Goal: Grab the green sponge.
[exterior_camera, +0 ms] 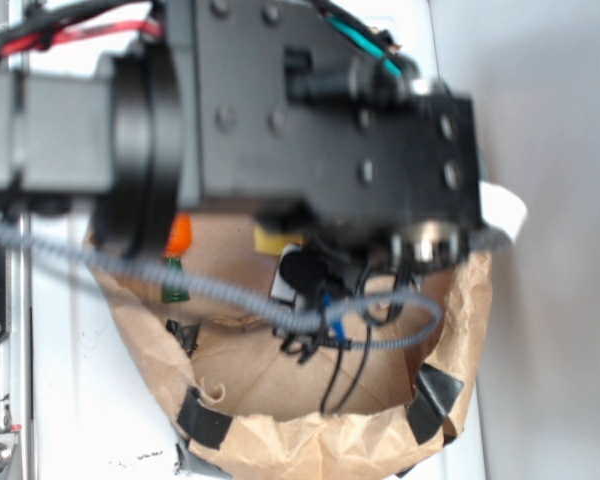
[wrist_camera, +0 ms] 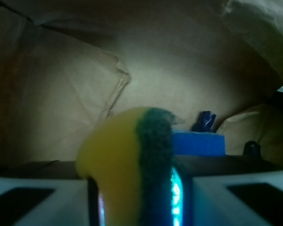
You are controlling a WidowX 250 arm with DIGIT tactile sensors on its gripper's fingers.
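The green sponge [wrist_camera: 134, 155] is sitting on edge between the two pale fingers [wrist_camera: 37, 197] of the gripper [wrist_camera: 139, 202], yellow foam layer facing the left of the wrist view, dark green scouring layer facing the right. The foam is bulging out above the finger line, which is suggesting squeeze; the gripper is reading as clamped on the sponge. Behind the sponge, a flat blue piece [wrist_camera: 198, 143] is lying on the paper, with a small dark blue object [wrist_camera: 205, 121] just beyond it. Crumpled brown paper [wrist_camera: 61, 94] is filling the background.

In the exterior view the arm's black wrist housing [exterior_camera: 310, 110] is blocking most of the paper-lined bin [exterior_camera: 280, 440]; a patch of yellow [exterior_camera: 275, 240] is showing under it, probably the sponge foam, though blur is preventing certainty. An orange object [exterior_camera: 180, 235] is peeking out at the left.

Progress: the grasp is judged to be made. Whether the sponge is off the bin floor is not determinable here; a lift clear is what seems left.
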